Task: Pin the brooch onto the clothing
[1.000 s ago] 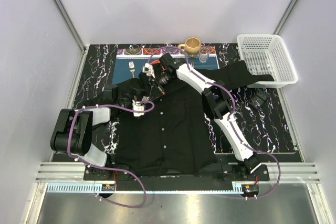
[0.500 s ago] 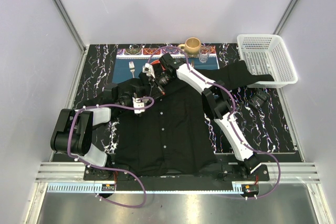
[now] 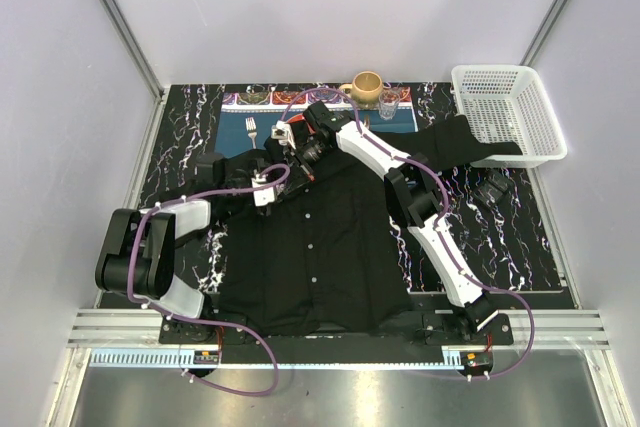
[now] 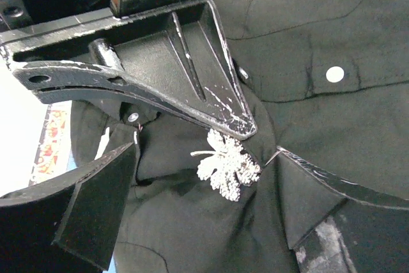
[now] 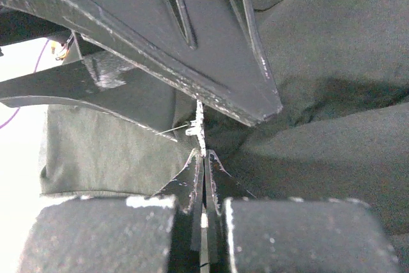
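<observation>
Mid-frame, left wrist view: right gripper (image 5: 203, 158) is pinching the brooch (image 4: 227, 167) edgewise against the clothing (image 4: 358, 119); left gripper (image 4: 205, 150) is straddling it, spread. Best steadying the fabric before pushing.

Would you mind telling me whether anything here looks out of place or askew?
The black button-up shirt lies askew: one sleeve stretches right, its cuff lying over the edge of the white plastic mesh basket, and its collar end overlaps the blue placemat. Nothing looks spilled or damaged.
</observation>
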Controlling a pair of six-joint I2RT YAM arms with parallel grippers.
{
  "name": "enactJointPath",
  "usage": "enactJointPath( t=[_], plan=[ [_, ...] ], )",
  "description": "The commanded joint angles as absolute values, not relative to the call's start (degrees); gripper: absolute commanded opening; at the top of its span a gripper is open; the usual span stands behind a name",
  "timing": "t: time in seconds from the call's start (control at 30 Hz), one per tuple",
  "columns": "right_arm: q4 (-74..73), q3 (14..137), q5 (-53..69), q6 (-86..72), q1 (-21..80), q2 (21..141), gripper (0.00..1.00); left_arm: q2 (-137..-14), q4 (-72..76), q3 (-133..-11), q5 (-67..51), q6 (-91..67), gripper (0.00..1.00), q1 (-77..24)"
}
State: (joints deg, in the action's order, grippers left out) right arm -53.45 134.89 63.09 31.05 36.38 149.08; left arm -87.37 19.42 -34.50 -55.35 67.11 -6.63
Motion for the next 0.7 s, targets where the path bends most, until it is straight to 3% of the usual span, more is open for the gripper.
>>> enactJointPath(
  t=[0.0,0.1,0.37,0.43,0.57,0.67],
  plan=[
    [-54.0,136.1,63.2,33.3,37.3,147.7,0.0,-85.5,17.2,-40.2,-61.2,63.6,0.88,-6.9],
    [-54.1,135.4,63.3,34.2,37.3,147.0,0.0,-85.9,14.8,-41.5,-61.0,62.4,0.82,-6.9],
    [-53.9,132.8,64.4,37.6,37.2,145.3,0.0,-86.7,6.3,-45.3,-61.7,64.8,0.49,-6.5],
    [-53.6,133.0,64.4,37.4,37.2,145.2,0.0,-86.8,2.7,-46.7,-62.6,66.0,0.48,-6.3],
    [-52.5,133.2,64.5,36.0,37.3,145.4,0.0,-86.1,0.2,-47.3,-63.4,67.4,0.62,-6.1],
    [-52.1,133.3,64.3,35.2,37.3,145.5,0.0,-85.0,-0.3,-47.5,-63.5,63.5,0.67,-4.8]
  ],
)
